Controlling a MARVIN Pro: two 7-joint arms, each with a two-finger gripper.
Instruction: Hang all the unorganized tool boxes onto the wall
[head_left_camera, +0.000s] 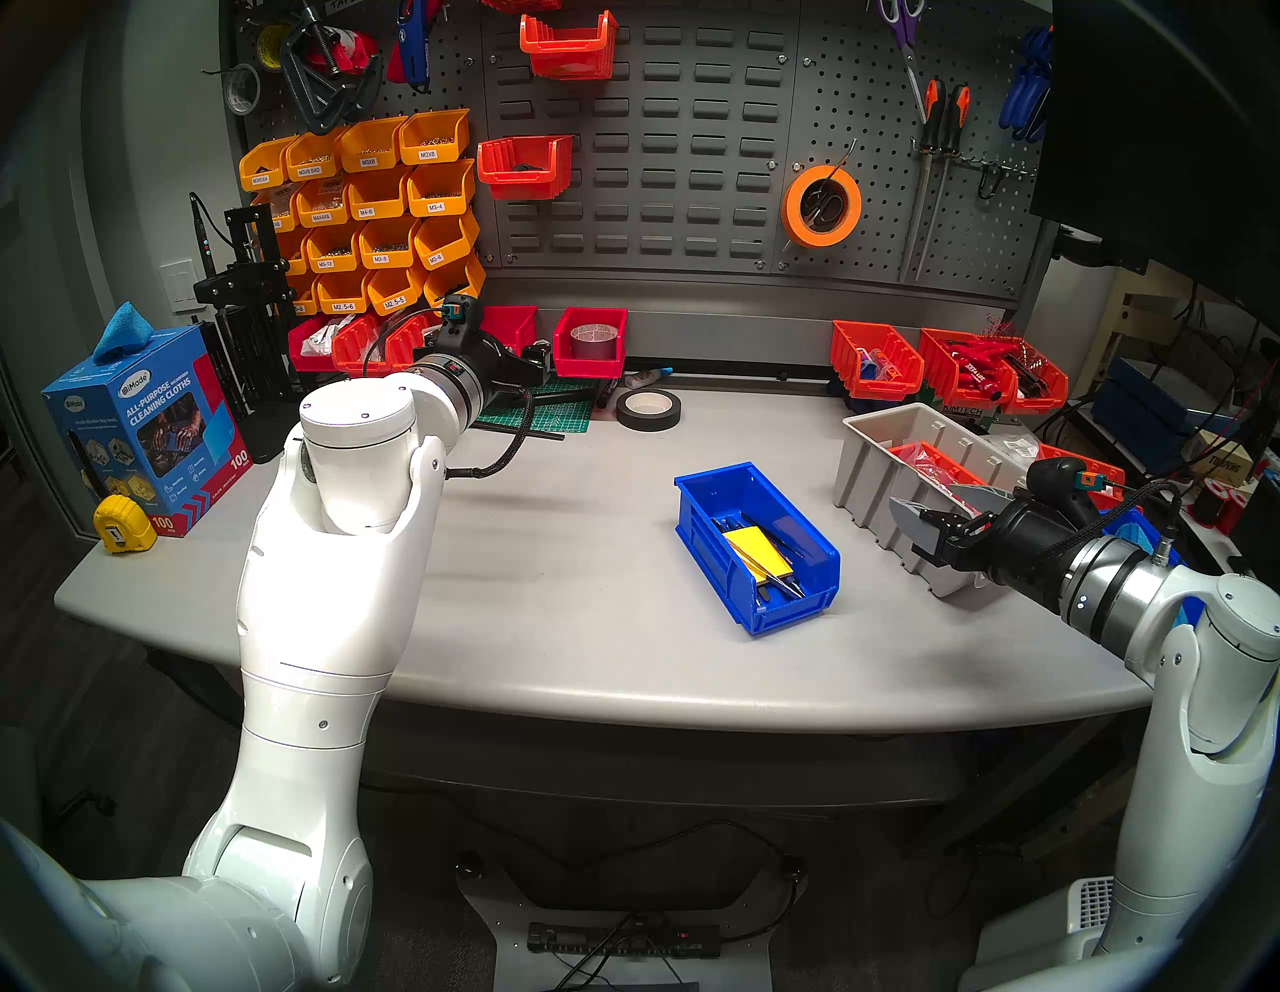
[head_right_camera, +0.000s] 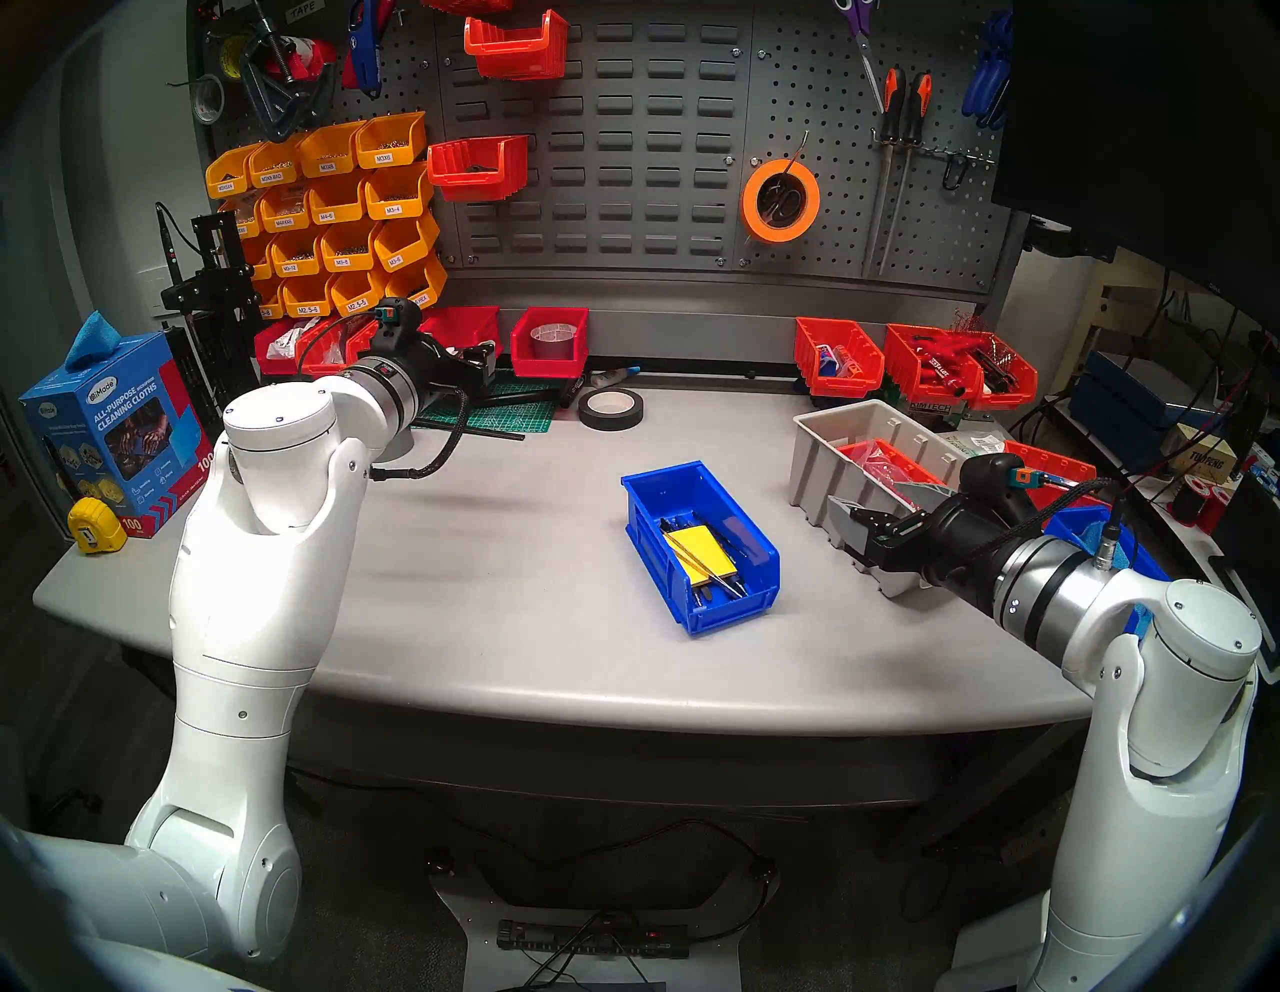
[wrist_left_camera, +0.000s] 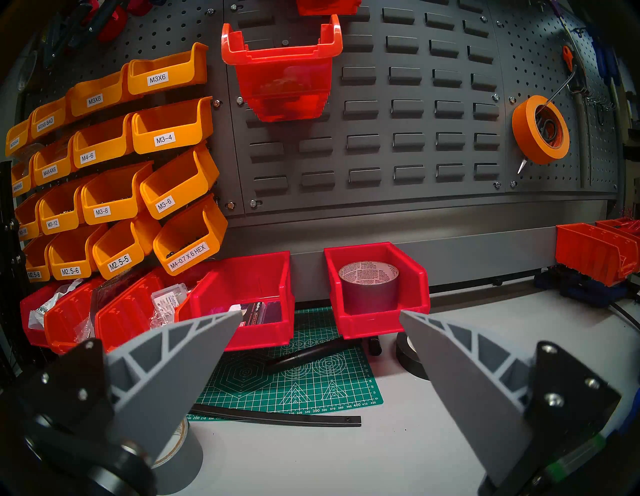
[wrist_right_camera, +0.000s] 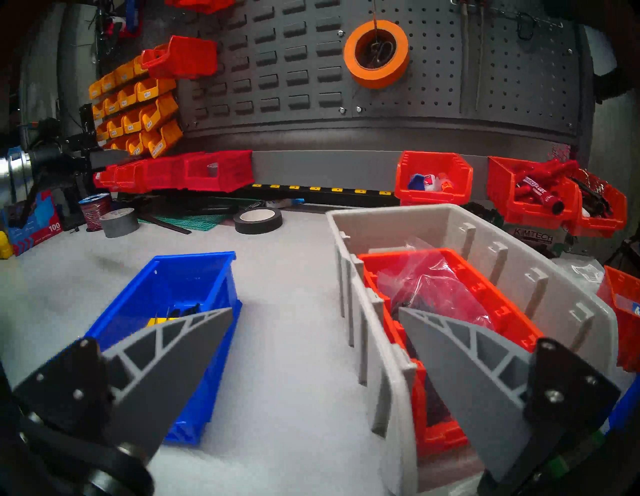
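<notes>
Currently: both tools are gaping empty, left tool facing dark grey louvred wall, right tool hovering between blue plastic bin and beige ribbed bin on grey desk | risk: loose contents are likely spilling if blue bin tilts; hooks may be missing slots.

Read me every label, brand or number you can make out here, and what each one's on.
"M3X6", "M3X8", "M3-4", "M4-6", "M3-6", "M3-8", "M2.5-5": white labels on small yellow-orange plastic bins.
"ALL-PURPOSE CLEANING CLOTHS", "100": blue cardboard box.
"KIMTECH": box under the orange bins.
Rulings on the green cutting mat: mostly too small.
</notes>
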